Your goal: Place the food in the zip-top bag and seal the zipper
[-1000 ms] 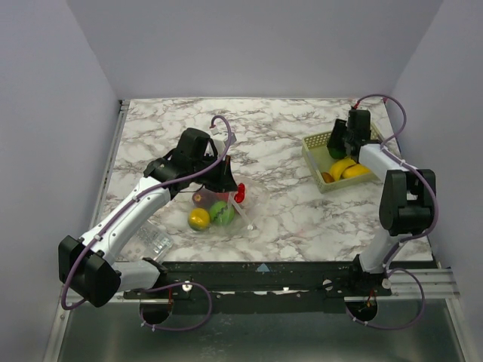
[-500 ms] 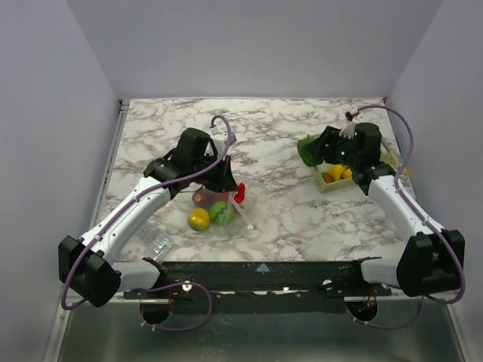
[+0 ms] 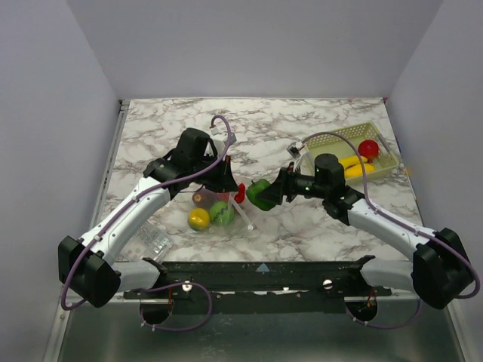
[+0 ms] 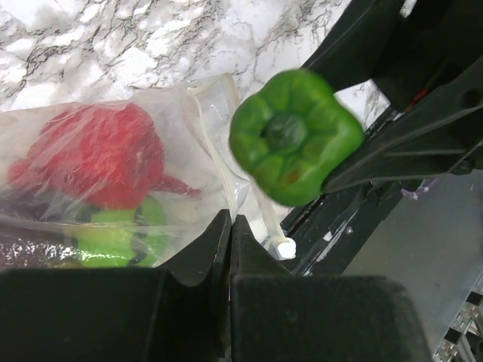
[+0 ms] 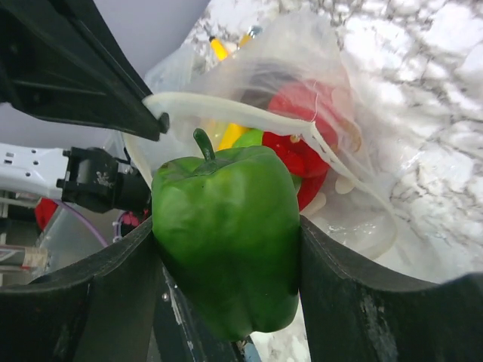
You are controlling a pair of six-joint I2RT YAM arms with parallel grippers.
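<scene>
The right arm has swung off the pale green basket (image 3: 330, 140) and is now reaching toward the middle of the marble table (image 3: 287, 226), carrying a green bell pepper (image 5: 226, 226) with it. The left arm is staying where it was.

The right gripper (image 3: 264, 195) is clamping the green bell pepper from both sides, one black finger (image 5: 113, 290) pressing each flank. The stem is pointing up and away from the wrist. Just beyond those jaws the mouth of the zip-top bag (image 5: 362, 90) is gaping. Its pale zipper strip (image 5: 249, 111) is arching across directly ahead of the pepper, which is hanging outside the opening, not yet through it.

The left gripper (image 4: 229, 226) is holding its jaws pressed together, pinching a fold of the bag's clear film at the lip. From these jaws the zipper strip is running forward and slightly right. The pepper is hovering ahead of them and to the right, just past the strip.

Ahead and to the left of the left jaws, inside the bag, a red toy (image 4: 98, 158) is lying against a bright green piece (image 4: 113, 235). A yellow-orange fruit (image 3: 199, 219) is sitting lower in the bag, nearer the arm bases. Behind the right jaws, in the basket, a red fruit (image 3: 368, 148) and yellow pieces (image 3: 349, 162) are lying.
</scene>
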